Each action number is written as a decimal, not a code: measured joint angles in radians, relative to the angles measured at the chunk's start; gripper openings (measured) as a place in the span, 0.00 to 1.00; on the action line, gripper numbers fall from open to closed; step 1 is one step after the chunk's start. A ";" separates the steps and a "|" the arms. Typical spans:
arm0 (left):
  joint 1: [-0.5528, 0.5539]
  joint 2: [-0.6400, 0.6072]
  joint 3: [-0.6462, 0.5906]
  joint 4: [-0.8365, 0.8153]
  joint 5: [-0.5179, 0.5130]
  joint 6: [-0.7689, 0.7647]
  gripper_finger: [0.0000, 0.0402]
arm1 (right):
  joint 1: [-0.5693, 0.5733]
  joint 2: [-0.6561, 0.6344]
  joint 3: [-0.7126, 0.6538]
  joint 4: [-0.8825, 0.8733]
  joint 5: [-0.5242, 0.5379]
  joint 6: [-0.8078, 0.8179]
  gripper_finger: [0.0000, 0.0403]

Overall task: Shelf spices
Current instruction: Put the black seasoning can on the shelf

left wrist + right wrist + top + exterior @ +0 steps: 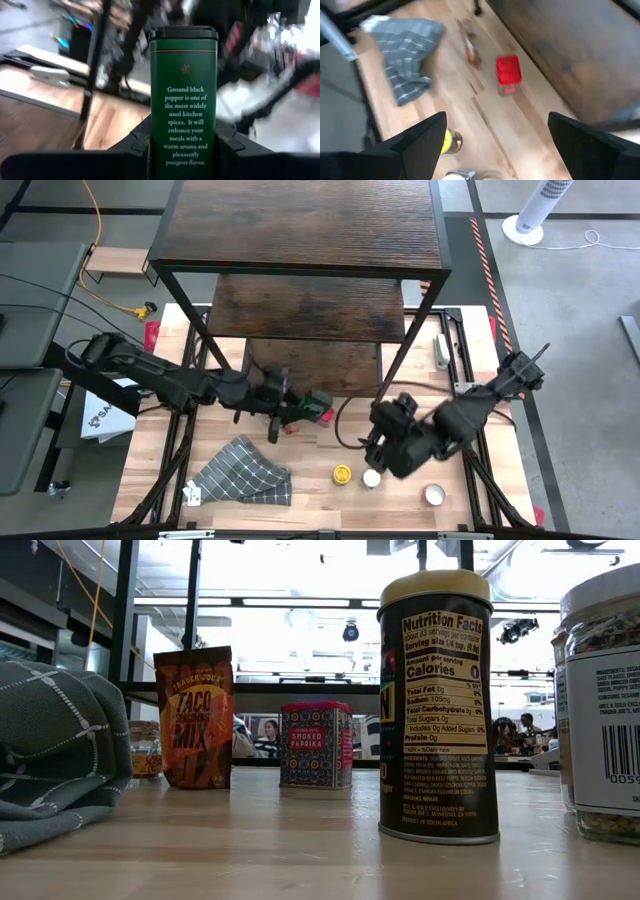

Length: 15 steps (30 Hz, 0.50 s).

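Left gripper point(283, 412) is closed on a green pepper tin point(183, 95), which stands upright between its fingers point(131, 152); from above, the tin point(316, 407) is mostly covered by the gripper and only a green end shows. It is held above the table point(310, 480), just in front of the shelf point(305, 240). The left arm reaches in low from the left side, almost flat.

Right gripper point(495, 135) is wide open and holds nothing. It hangs above the front of the table, near a yellow-lid jar point(343, 474) and a white-lid jar point(371, 478); its arm is bent in from the right.

On the table a red tin point(508, 74) stands near the shelf, and a cloth point(243, 471) lies at the front left. In the low view the cloth and a jar point(603, 700) at the right are cut off by the edges, and a taco mix pouch point(194, 718) partly hides a small jar behind it.
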 joint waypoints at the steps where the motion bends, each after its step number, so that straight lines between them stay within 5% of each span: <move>1: 0.007 0.011 -0.028 0.075 -0.029 -0.011 0.26 | 0.018 0.000 -0.033 0.004 0.019 0.064 0.86; 9: 0.055 0.225 -0.069 0.386 -0.204 -0.052 0.26 | 0.174 0.000 -0.156 0.033 0.196 0.611 0.86; 15: 0.044 0.426 0.022 0.439 -0.386 -0.066 0.26 | 0.215 0.000 -0.151 0.018 0.207 0.721 0.86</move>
